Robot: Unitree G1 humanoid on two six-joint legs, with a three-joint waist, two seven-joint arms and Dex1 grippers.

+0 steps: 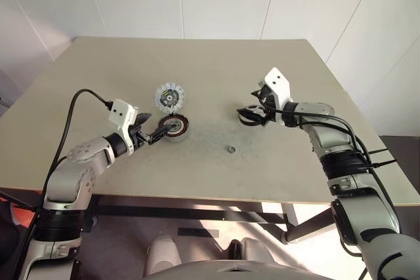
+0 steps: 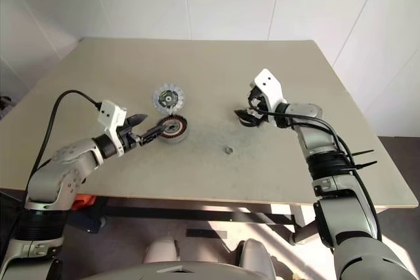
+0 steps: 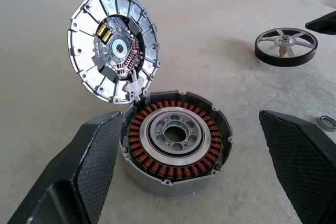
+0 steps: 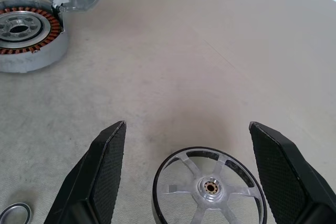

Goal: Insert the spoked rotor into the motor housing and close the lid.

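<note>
The motor housing (image 3: 176, 148) sits left of the table's centre, its copper windings exposed. Its round lid (image 3: 113, 51) stands hinged upright at the housing's far edge, with the circuit board facing me. My left gripper (image 1: 155, 135) is open, one finger (image 3: 100, 156) on each side of the housing's near part, and I cannot tell if they touch it. The spoked rotor (image 4: 210, 187), a black ring with silver spokes, lies flat on the table to the right. My right gripper (image 4: 187, 129) hangs open just over the rotor, straddling it, not gripping.
A small metal ring (image 1: 231, 149) lies on the beige table (image 1: 216, 70) between the housing and the rotor, nearer the front edge. White walls stand behind the table's far edge.
</note>
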